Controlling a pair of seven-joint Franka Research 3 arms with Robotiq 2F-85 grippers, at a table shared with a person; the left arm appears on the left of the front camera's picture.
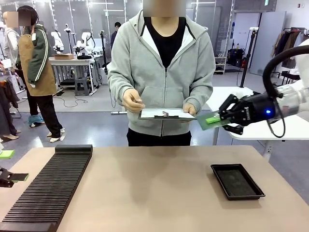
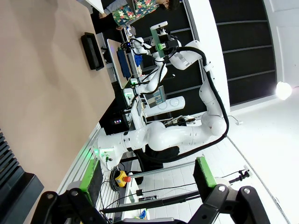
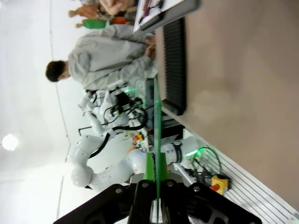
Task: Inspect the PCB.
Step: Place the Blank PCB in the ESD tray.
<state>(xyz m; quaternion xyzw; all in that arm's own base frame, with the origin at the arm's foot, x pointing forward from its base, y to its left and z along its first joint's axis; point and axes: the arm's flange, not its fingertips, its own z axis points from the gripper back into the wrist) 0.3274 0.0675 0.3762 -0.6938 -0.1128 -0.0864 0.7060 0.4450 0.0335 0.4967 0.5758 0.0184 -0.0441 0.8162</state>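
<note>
R hand [image 1: 223, 117] pinching PCB [image 1: 208, 120] edge, airborne | L hand [image 2: 148, 175] spread | no legible text

PCB [image 1: 209, 119]: thin green board, tilted, held aloft above table, edge-on in wrist view.

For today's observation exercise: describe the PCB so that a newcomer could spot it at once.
Start at the person in the grey hoodie across the table. Beside their white clipboard, the right gripper holds the PCB in the air. It is the thin green board, unlike the black tray on the table.
</note>
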